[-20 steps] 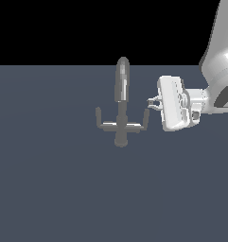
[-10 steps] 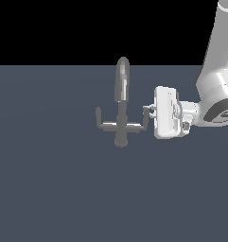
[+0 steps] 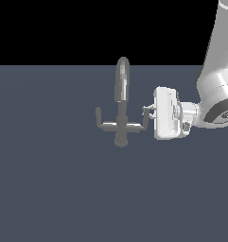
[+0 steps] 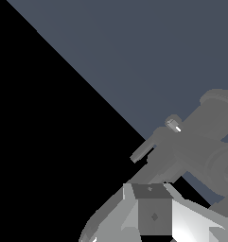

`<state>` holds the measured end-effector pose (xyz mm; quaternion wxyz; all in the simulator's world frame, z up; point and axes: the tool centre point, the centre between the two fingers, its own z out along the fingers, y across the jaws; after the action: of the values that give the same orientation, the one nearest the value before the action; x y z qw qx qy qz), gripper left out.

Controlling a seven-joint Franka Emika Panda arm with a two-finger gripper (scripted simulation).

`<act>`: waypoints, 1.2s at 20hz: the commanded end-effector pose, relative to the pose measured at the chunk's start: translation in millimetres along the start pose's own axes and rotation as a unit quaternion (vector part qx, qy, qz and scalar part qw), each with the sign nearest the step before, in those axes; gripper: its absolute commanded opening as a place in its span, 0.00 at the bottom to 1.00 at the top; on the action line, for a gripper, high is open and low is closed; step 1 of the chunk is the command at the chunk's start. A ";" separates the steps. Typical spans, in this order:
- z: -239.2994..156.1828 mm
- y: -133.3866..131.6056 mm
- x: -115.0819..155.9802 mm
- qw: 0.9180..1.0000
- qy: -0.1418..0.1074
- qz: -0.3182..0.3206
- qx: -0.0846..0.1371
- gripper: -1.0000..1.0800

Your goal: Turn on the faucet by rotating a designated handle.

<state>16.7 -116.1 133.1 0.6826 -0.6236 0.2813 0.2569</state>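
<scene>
I see the faucet [image 3: 121, 106] upright mid-tabletop [image 3: 49, 189], its handle [image 3: 140, 123] reaching toward the exterior view's right. My claw [image 3: 147, 113] sits right at the peg tip; whether it touches I cannot tell, nor whether the fingers are apart or together. The wrist view crops the faucet [image 4: 200, 142] and half the frame is black

The floor [image 3: 54, 189] is flat, plain and dark blue-grey. The faucet [image 3: 120, 111] stands right on it, on a small round base. The floor reaches out on every side of the faucet, up to a black edge behind it.
</scene>
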 end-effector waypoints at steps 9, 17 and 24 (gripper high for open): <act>1.4 12.0 -25.1 1.000 0.000 0.000 0.000 0.00; 1.5 21.7 -34.0 1.000 0.003 0.000 0.000 0.00; 1.8 45.5 -45.5 1.000 0.001 0.000 0.000 0.00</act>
<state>-36.0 -111.2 137.0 0.6822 -0.6277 0.2807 0.2487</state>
